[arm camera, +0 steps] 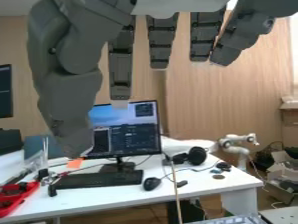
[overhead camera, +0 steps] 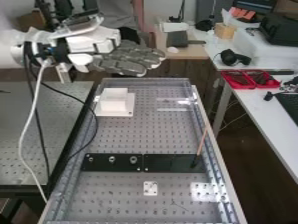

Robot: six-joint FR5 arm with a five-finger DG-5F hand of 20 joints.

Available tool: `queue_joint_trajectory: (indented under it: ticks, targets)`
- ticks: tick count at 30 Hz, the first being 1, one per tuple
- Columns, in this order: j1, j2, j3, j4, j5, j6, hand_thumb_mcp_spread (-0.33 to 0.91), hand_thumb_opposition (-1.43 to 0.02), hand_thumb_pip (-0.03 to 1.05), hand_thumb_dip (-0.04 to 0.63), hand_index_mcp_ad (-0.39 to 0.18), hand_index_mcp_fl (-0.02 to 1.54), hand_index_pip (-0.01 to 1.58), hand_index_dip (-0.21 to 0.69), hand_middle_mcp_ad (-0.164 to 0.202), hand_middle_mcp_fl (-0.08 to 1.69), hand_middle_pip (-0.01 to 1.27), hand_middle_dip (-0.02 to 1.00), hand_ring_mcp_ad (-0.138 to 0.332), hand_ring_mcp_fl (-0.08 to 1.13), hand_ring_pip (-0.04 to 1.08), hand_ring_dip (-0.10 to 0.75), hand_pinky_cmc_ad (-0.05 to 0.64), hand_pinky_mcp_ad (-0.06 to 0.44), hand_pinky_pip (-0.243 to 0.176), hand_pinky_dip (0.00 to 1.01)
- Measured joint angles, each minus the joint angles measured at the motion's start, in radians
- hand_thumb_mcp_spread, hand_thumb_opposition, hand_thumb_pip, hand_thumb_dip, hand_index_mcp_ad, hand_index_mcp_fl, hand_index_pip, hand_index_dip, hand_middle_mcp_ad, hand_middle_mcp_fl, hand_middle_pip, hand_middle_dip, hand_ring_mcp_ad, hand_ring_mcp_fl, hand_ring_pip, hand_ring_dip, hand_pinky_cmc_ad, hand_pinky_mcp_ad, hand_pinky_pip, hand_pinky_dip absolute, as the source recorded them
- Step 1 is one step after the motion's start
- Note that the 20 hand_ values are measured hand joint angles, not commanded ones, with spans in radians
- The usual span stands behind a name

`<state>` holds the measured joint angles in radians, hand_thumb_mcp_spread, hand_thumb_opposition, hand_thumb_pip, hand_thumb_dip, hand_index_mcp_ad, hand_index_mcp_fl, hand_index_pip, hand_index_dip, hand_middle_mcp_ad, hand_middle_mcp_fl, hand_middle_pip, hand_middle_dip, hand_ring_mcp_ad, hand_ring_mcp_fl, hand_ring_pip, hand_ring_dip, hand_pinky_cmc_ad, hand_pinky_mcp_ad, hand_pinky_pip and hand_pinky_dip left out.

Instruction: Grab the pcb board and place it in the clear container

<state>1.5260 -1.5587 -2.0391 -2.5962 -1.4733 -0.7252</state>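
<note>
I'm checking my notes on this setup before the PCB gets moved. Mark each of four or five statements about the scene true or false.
1. The hand is curled round a white block. False: the hand is empty, its fingers extended.
2. The white block sits on a white plate. True.
3. The red trays are on the perforated bench. False: the red trays are on the white table.
4. Two black plates lie end to end on the bench. True.
</note>
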Motion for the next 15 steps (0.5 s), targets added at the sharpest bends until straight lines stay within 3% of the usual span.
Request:
queue_joint_trajectory:
  ticks: [7, 12, 15]
  targets:
    - [-0.006, 0.002, 0.016, -0.036, -0.002, 0.01, 0.53, -0.78, 0.33, 0.236, -0.152, 0.25, 0.48, 0.321, 0.051, 0.04, 0.14, 0.16, 0.195, 0.01, 0.1, 0.012, 0.314, 0.15, -0.077, 0.18]
    - [0.002, 0.015, 0.029, -0.081, -0.023, -0.018, 0.53, -0.77, 0.33, 0.236, -0.155, 0.25, 0.43, 0.318, 0.051, 0.04, 0.14, 0.16, 0.195, 0.01, 0.1, 0.012, 0.314, 0.15, -0.077, 0.18]
    - [0.003, 0.019, 0.039, -0.107, -0.04, -0.007, 0.53, -0.76, 0.33, 0.236, -0.152, 0.25, 0.42, 0.321, 0.052, 0.04, 0.14, 0.16, 0.195, 0.01, 0.1, 0.012, 0.316, 0.15, -0.077, 0.18]
